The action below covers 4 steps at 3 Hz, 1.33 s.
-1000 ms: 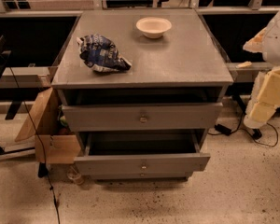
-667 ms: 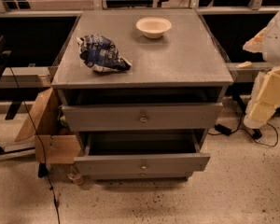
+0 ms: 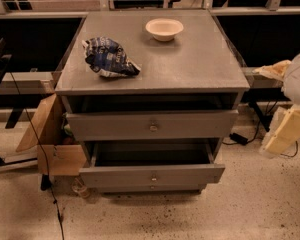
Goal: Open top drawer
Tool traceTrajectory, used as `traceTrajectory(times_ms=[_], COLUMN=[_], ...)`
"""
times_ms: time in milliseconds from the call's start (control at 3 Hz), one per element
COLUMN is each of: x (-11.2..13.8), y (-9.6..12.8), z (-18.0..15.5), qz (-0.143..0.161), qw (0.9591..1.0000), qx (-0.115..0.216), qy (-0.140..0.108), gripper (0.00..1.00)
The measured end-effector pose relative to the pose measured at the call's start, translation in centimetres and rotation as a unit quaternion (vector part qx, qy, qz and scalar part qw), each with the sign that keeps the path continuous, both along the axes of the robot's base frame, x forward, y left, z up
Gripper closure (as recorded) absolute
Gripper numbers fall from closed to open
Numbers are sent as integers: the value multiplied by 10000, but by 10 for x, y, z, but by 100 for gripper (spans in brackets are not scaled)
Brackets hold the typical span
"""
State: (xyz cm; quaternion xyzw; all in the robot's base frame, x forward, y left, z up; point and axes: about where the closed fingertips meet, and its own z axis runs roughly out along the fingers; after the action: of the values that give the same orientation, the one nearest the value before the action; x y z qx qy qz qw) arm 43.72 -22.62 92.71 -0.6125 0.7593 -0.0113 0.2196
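Plain grey top drawer (image 3: 115, 126) with round metal knob, dark gap above; cream claw (image 3: 286, 133) well to its right, wide open

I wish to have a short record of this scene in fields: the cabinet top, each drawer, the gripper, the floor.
cabinet top: white bowl near the back; crumpled blue bag at the left
top drawer: front stands out a little, round knob at centre
lower drawer: out farther, dark inside shows
gripper: at the right edge, beside the cabinet, apart from both drawers
floor, left: cardboard box against the cabinet
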Motion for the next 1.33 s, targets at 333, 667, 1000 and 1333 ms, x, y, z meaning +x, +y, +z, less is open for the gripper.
traceTrajectory(times_ms=[333,667,1000,1333], x=[16,47,77,89], y=[15,37,81,79], z=[-73,-118,-155,-149], qz=[-24,-335,-543,-643], qw=[9971,9907,9825,9803], qx=[737,1289,1754,1779], qy=[-159,-259,-317,-570], gripper=[0,0,0,0])
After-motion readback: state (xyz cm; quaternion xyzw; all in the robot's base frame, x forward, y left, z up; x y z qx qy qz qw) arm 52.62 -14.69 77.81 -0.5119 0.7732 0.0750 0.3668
